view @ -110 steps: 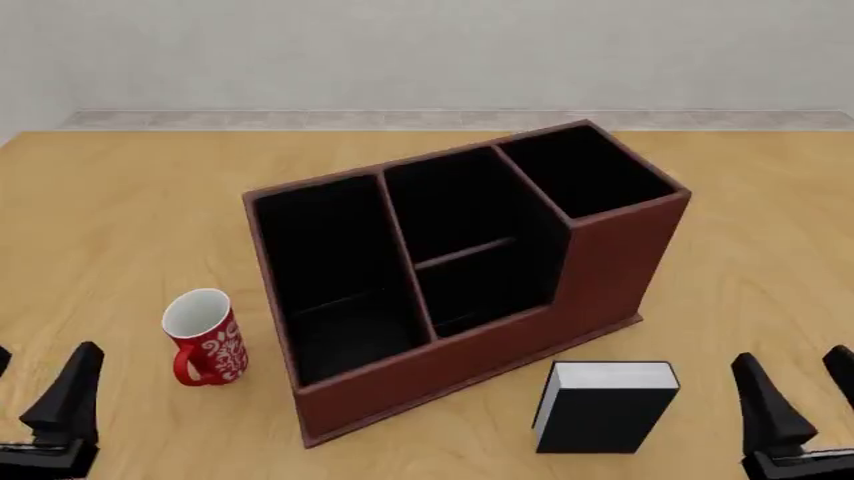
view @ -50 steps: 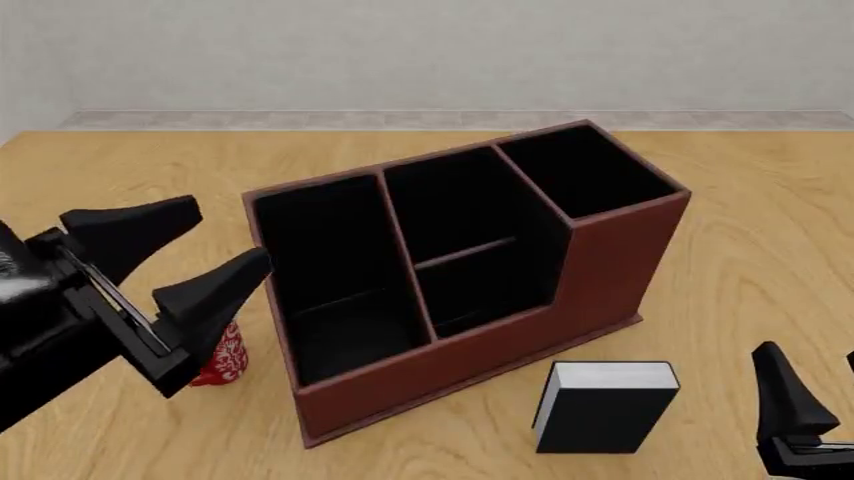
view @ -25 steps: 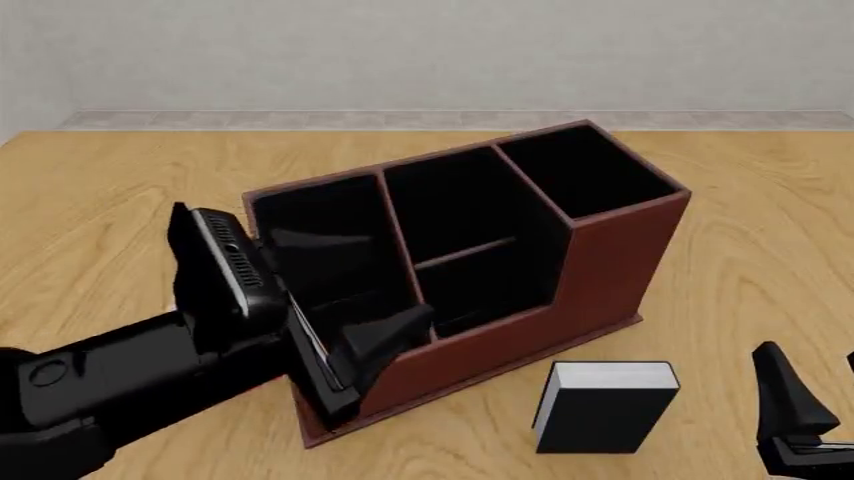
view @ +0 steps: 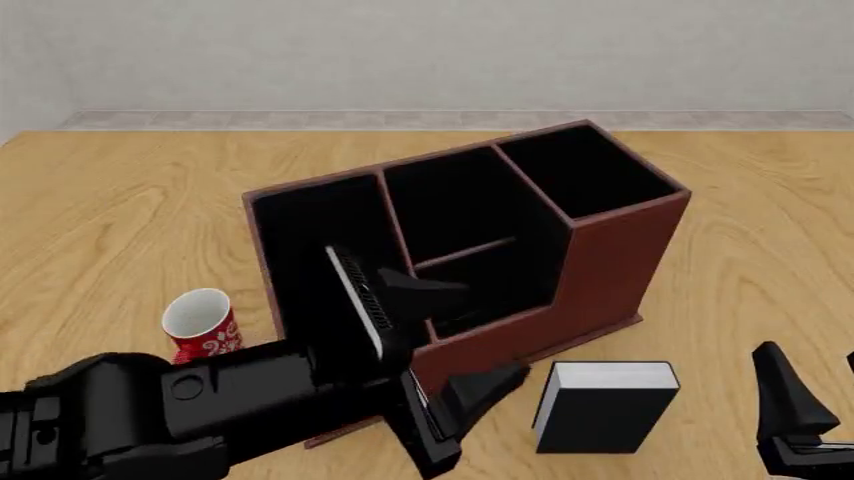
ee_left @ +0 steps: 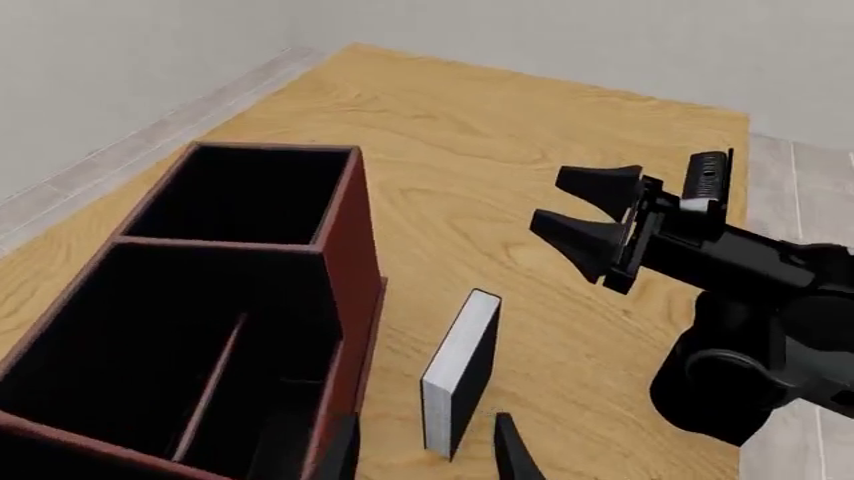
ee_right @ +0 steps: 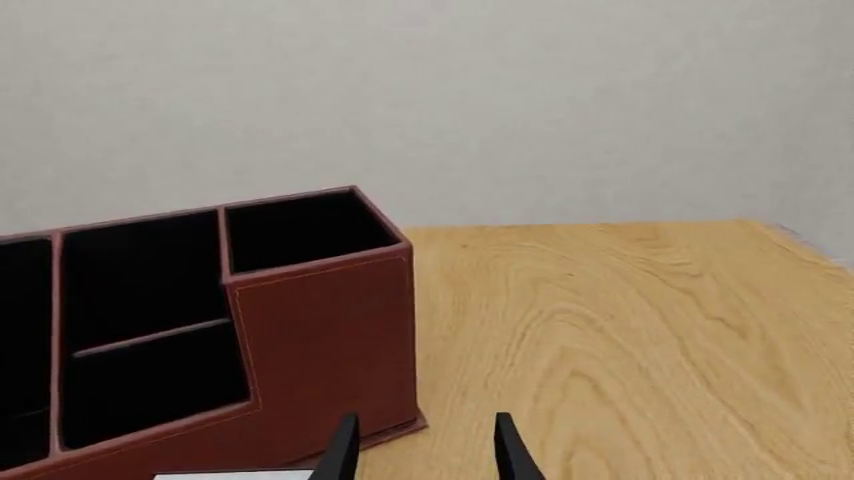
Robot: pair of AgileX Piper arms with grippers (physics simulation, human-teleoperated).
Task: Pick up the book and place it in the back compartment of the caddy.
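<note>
One book, one caddy, one mug. The book stands upright, long axis left-right. Left fingers spread; right fingers spread.

Front view: fixed, elevated, arms' side, facing forward-down over table. Left wrist: above caddy, looking toward right arm. Right wrist: low, apparently near tabletop, facing wall. All share caddy.

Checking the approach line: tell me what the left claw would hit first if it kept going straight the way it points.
Probably the book: in the left wrist view it stands just ahead of the open left claw, roughly between the fingertips. Depth is uncertain.
</note>
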